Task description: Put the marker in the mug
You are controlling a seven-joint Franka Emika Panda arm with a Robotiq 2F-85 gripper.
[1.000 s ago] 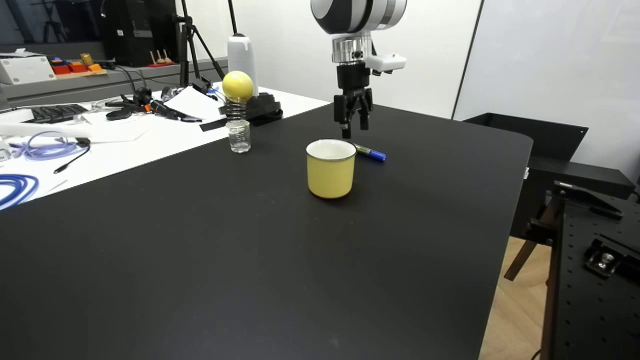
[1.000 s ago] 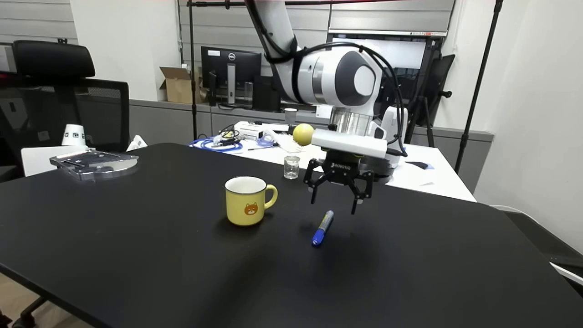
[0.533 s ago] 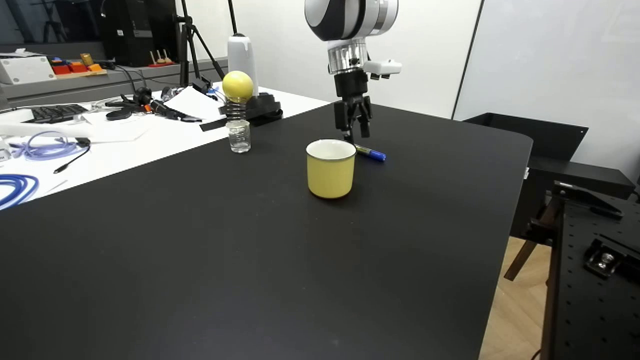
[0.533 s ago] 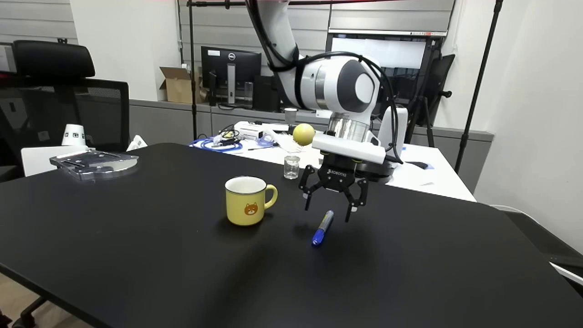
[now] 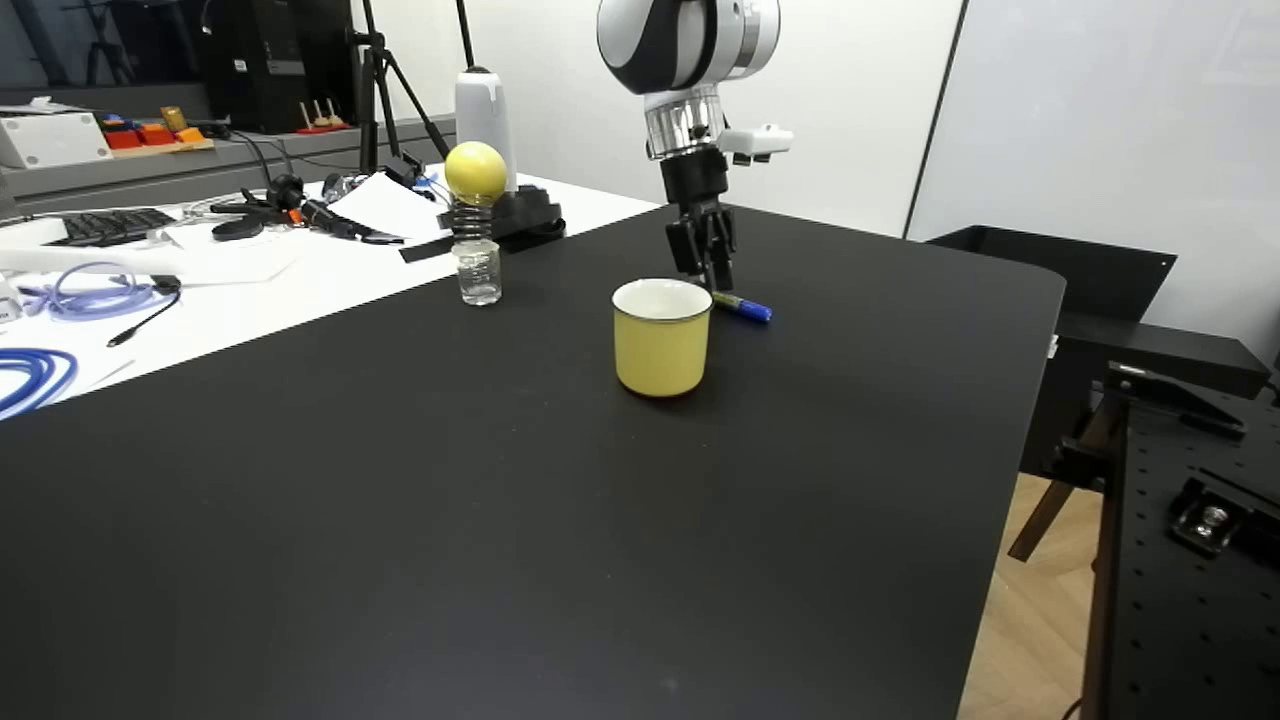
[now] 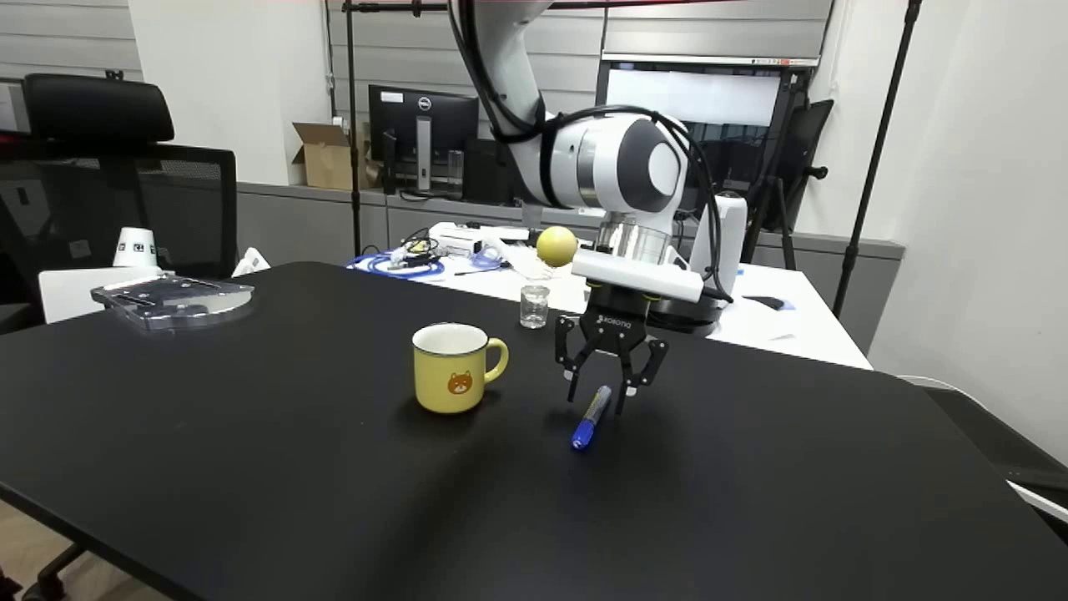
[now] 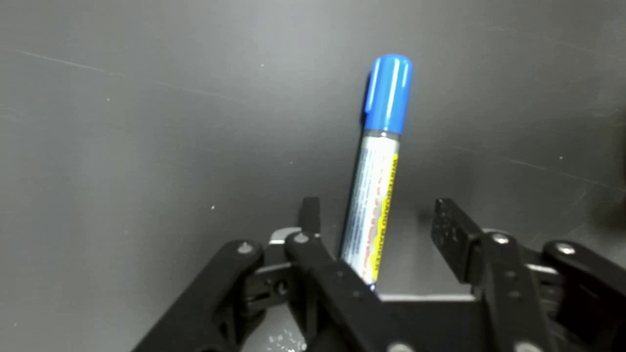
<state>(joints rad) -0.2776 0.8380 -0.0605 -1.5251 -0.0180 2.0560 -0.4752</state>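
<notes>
your tool [image 7: 377,215] is spread and holds nothing. in the wrist view the blue-capped whiteboard marker [image 7: 374,186] lies flat on the worktop [image 7: 146,171] between the jaws, its long axis running out from under the tool, cap pointing away, so closing should pinch across the barrel; how high the tips hang, you cannot tell. in an exterior view the yellow mug [image 6: 449,380] stands upright near it, handle on the marker's side, with a small clear glass [image 6: 534,306] farther back. nothing seems to block the grasp; lift above the mug's rim afterwards
</notes>
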